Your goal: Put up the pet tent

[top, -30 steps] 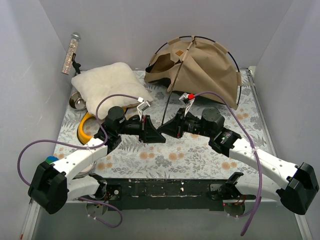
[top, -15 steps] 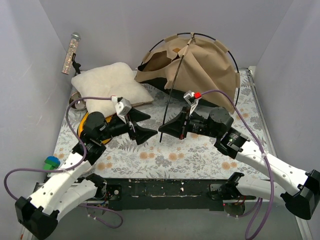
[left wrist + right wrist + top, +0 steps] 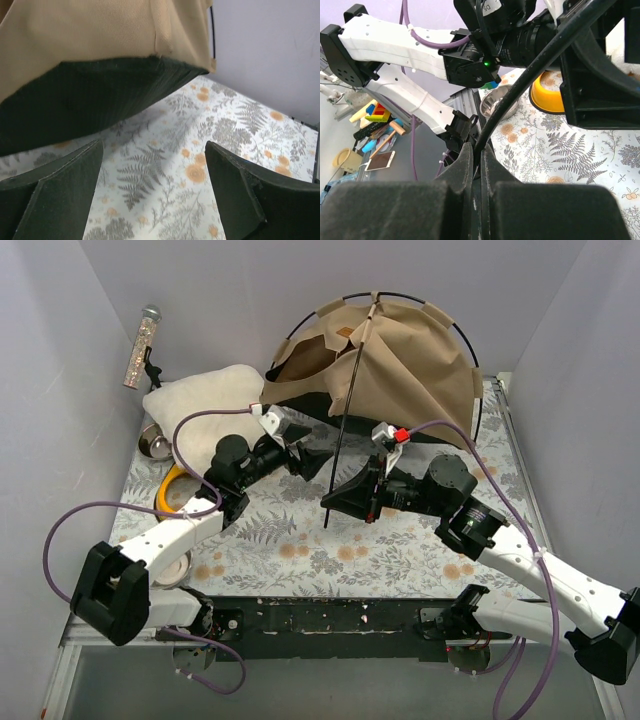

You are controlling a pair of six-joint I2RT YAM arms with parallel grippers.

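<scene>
right claw clamped on the loose black pole, left claw wide open by the tent (half up, sagging at the desk's back). pole end not seated yet, i'd guess.

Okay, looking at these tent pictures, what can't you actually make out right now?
- Top view: the tan fabric pet tent hides its interior under its own cloth.
- Top view: the left arm covers most of the yellow bowl stand.
- Right wrist view: the thin black pole, pinched in the right gripper, exits the top edge, so its far end is unseen.
</scene>
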